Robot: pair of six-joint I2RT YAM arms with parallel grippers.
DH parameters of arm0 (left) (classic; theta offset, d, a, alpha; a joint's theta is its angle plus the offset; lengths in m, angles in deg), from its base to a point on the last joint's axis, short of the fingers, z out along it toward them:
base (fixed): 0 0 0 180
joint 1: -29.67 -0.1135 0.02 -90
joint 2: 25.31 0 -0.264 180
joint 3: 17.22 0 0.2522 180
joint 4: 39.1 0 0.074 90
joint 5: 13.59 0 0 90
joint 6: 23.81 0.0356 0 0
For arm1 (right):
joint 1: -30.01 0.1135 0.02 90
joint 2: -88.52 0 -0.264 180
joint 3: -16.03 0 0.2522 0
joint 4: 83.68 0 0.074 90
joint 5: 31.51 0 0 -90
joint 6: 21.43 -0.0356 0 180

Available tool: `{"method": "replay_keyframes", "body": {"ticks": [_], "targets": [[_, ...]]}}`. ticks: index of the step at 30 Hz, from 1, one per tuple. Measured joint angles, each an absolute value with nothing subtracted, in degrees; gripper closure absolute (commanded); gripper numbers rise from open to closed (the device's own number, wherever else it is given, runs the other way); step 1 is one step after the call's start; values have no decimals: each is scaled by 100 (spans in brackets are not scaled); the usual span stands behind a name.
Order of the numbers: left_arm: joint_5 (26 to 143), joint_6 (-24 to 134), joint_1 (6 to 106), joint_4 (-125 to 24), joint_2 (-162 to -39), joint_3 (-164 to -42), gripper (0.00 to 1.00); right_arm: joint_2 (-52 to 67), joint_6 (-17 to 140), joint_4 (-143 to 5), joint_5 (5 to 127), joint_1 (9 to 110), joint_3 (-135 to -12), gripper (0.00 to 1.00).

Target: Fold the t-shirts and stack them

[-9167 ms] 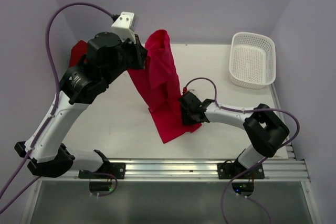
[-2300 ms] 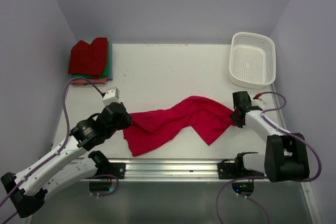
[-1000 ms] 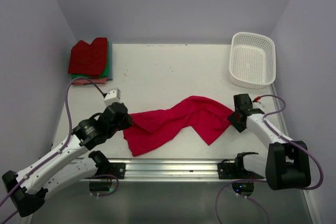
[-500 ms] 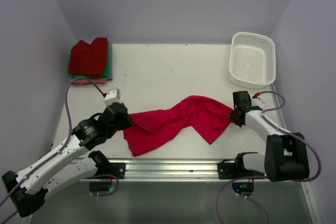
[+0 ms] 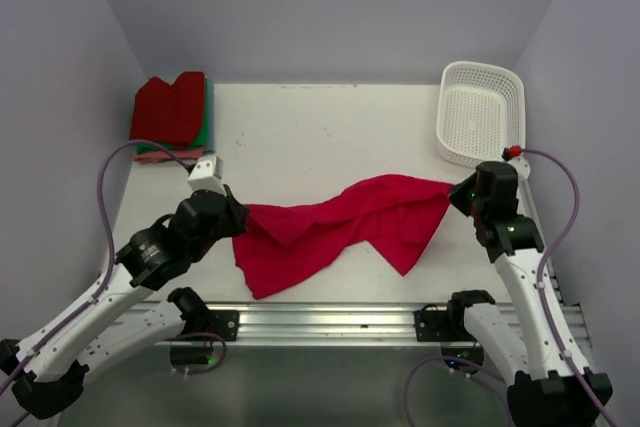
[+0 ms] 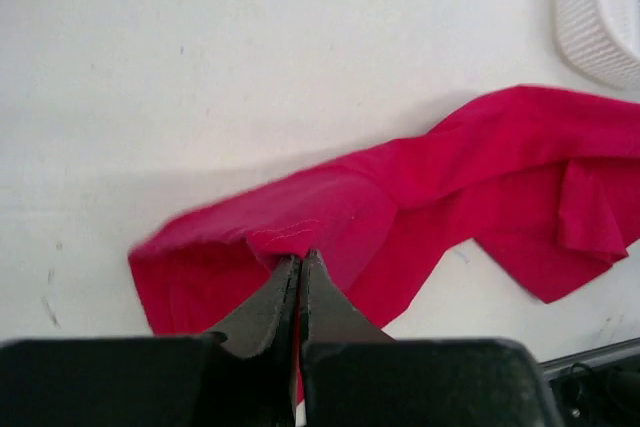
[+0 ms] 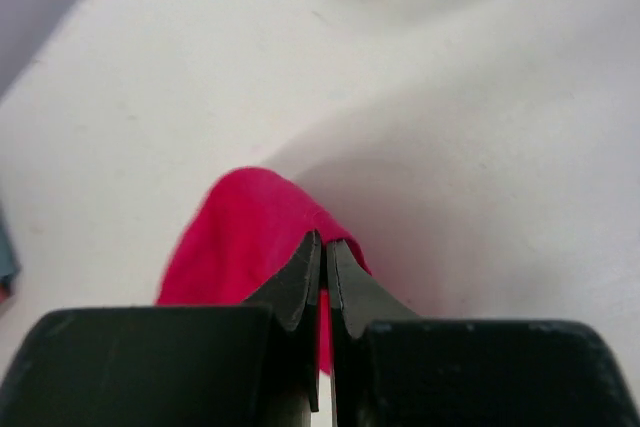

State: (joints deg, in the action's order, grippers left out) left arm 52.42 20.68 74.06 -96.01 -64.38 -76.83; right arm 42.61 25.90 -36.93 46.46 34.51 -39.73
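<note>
Table (image 5: 310, 132) | basket (image 5: 481, 113) far-R, folded tees (image 5: 170, 109) far-L | L tool (image 5: 240, 219), R tool (image 5: 452, 190) clamp crimson tee (image 5: 335, 229) (each end)

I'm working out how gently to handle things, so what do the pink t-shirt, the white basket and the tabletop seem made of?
Pink t-shirt: soft matte cloth, probably cotton knit; it drapes and creases in loose folds.
White basket: likely moulded plastic, smooth; regular lattice holes, stiff rim.
Tabletop: hard, flat, matte white with small scuffs; material unclear.
</note>
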Motion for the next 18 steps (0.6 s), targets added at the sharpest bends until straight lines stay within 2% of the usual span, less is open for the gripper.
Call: {"method": "replay_keyframes", "body": {"ticks": [6,13,18], "targets": [[5037,2973,7406,-9186,-6396,-9058,100,4340,3392,-3435,5422,3451,-5822,100],[5102,4076,7406,-8856,-6341,-10268,100,4314,4026,-3323,6291,3451,-6899,100],[6027,4555,7406,-8710,-6291,-11079,100,4200,4434,-2878,7181,3451,-7948,100]]}}
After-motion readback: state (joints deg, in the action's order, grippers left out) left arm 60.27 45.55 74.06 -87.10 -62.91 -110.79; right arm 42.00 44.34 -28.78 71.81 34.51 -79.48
